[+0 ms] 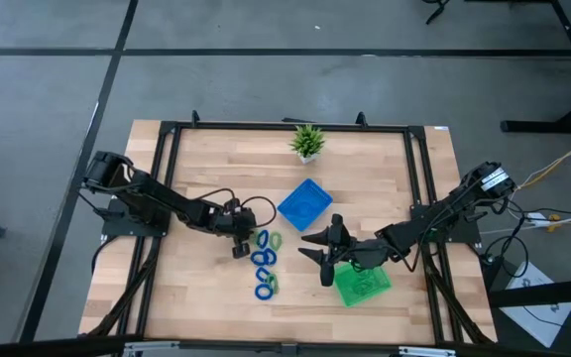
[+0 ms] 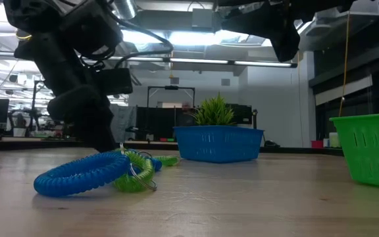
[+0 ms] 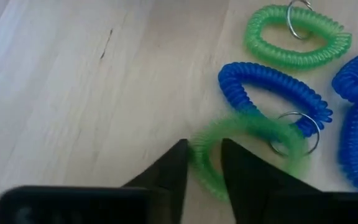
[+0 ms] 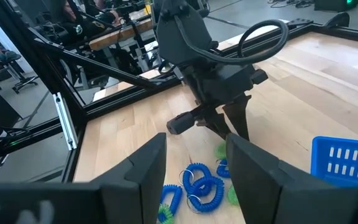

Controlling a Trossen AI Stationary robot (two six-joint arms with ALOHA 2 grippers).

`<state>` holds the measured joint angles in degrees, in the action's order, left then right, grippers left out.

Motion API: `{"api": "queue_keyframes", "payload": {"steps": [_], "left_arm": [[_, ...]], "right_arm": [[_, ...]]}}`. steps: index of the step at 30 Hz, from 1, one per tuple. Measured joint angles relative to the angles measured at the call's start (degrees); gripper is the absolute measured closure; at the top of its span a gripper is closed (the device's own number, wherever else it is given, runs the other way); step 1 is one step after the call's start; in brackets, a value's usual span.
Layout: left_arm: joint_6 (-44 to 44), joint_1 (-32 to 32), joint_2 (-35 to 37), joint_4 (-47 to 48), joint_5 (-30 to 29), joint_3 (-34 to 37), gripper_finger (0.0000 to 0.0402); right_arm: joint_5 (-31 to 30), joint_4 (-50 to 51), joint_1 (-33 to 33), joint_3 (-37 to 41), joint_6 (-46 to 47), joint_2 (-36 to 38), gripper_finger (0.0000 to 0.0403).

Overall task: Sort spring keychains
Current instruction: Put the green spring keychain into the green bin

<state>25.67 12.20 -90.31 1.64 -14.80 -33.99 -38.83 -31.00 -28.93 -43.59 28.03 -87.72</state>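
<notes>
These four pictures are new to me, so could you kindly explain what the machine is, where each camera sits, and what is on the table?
It is a robot with two dark arms working at a wooden table.

One camera looks straight down, one sits at tabletop height, and one rides on each wrist.

On the table lie small coiled keychains, blue and green, plus a blue tray, a green tray and a little potted plant.

The left end effector is down at the pile, its fingers on either side of a green keychain. Whether it grips yet is unclear.

The right end effector is open and empty, between the trays.
</notes>
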Motion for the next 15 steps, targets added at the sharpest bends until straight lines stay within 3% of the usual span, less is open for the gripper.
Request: {"api": "queue_keyframes", "payload": {"steps": [4, 10, 15], "left_arm": [[1.25, 0.47, 0.16, -0.05, -0.19, 0.03, 0.0384], [4.2, 1.14, 0.16, -0.11, -2.4, 0.08, 0.0388], [3.87, 4.18, 0.05, 0.69, -9.52, -0.1, 0.039]], "right_arm": [[0.02, 0.09, 0.0, 0.0, -0.02, 0.0, 0.0237], [0.02, 0.13, 0.0, 0.0, 0.28, 0.0, 0.0237], [0.02, 0.04, 0.04, 0.0, 1.3, 0.0, 0.0237]]}}
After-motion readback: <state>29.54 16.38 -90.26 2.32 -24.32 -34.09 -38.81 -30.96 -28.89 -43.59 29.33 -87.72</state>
